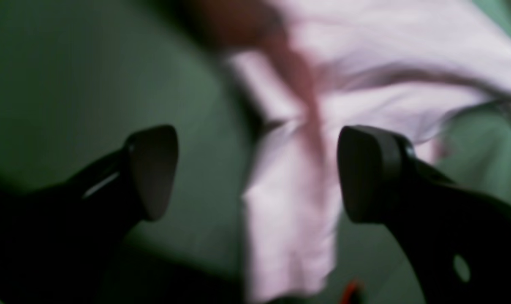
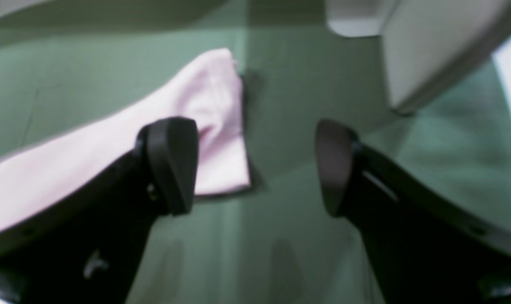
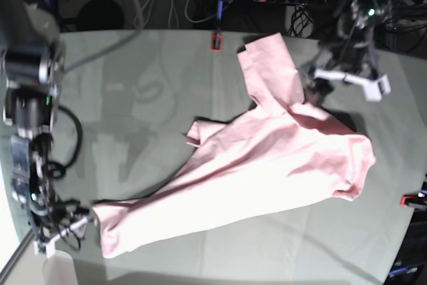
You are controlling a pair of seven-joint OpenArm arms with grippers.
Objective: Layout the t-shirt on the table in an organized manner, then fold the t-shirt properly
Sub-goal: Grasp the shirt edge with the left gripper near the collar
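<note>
Both our grippers have their jaws wide apart and hold nothing. In the left wrist view the left gripper stands above the t-shirt: a strip of pink cloth lies below the gap between the jaws, nearer to the jaw on that view's right, and the bulk spreads beyond the jaw tips. In the right wrist view the right gripper hangs over the table, and a folded pink end of the t-shirt lies behind the jaw on that view's left, not between the jaws.

From the base view the t-shirt lies slanted and bunched across the table, so we judge that the laying out is not finished.

To do this step well, we think each gripper should descend on a clear edge or corner, with only one layer between the jaws. Then we pull outward from each other, low over the table, slowly, so the thin cotton flattens and does not drag into new creases.
</note>
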